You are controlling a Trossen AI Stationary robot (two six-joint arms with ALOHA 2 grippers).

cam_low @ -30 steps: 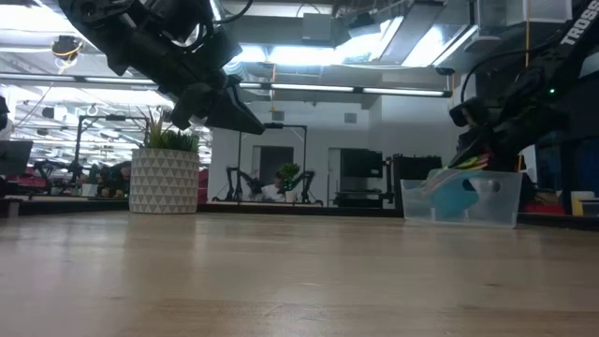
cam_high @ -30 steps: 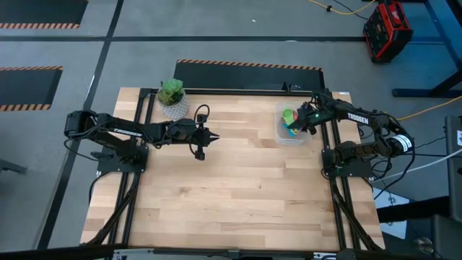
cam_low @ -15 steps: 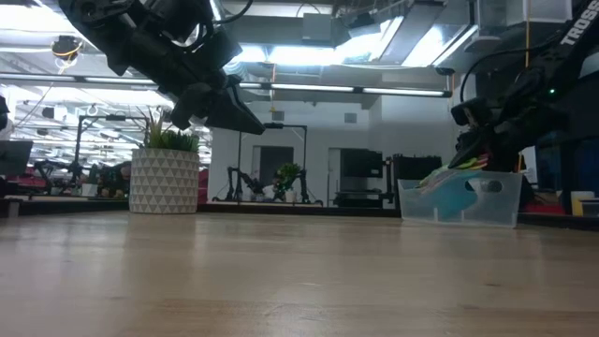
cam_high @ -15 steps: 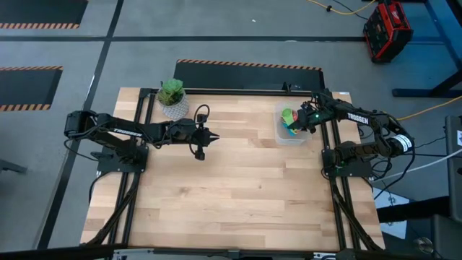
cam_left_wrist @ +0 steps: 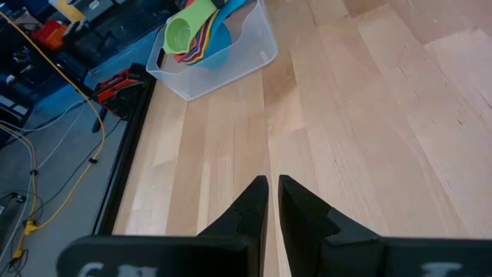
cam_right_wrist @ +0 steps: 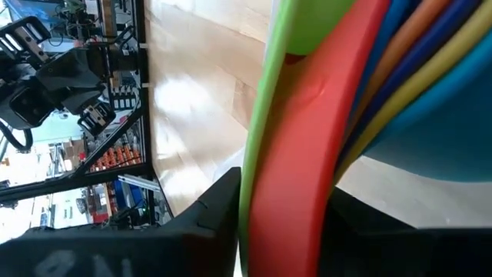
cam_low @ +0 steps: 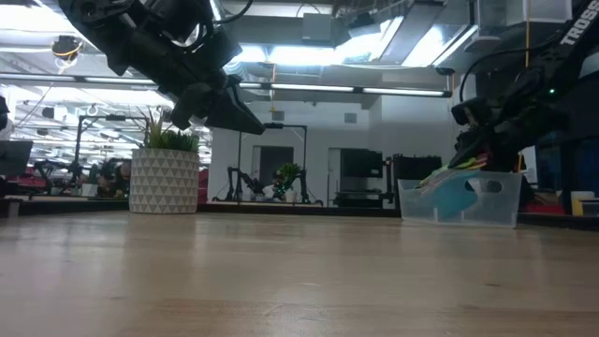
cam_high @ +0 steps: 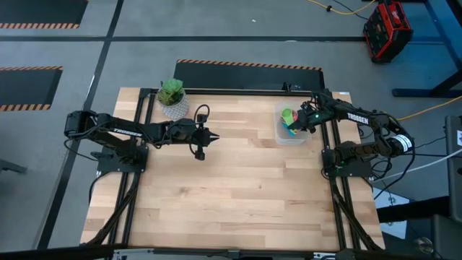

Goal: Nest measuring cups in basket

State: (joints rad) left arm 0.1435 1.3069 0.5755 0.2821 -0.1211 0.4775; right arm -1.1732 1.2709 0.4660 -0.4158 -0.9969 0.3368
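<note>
Broadly, the wooden table [cam_high: 231, 195] lies almost bare, with the potted plant [cam_high: 172, 94] at its far left and the basket [cam_high: 280, 134] at its far right, well apart from each other. Over the table's left half hangs the left arm, its left gripper [cam_high: 211, 135] held above the wood near the plant with the two dark fingers [cam_left_wrist: 250, 208] pressed nearly together on nothing; it looks to be waiting. At the basket, the right arm reaches in from the table's right edge, and the right gripper [cam_high: 302, 123] sits over the tub's rim. Its fingers [cam_right_wrist: 219, 204] are clamped on the fanned flat handles of the measuring cups [cam_left_wrist: 201, 35], which stand stacked one inside another: green on top, then red, with orange, yellow and blue beneath. From the left wrist view the stack rests inside the clear tub, leaning toward one wall, the handles sticking up past the rim. So the step in hand seems to be the last one, setting the nested set down in the basket. To my eye the task is close to done, though I cannot tell whether the bottom cup sits flat on the tub's floor. What the next move calls for is a gentle release of the handles and a straight lift clear of the rim, so that the light tub is not dragged or the stack tipped.
</note>
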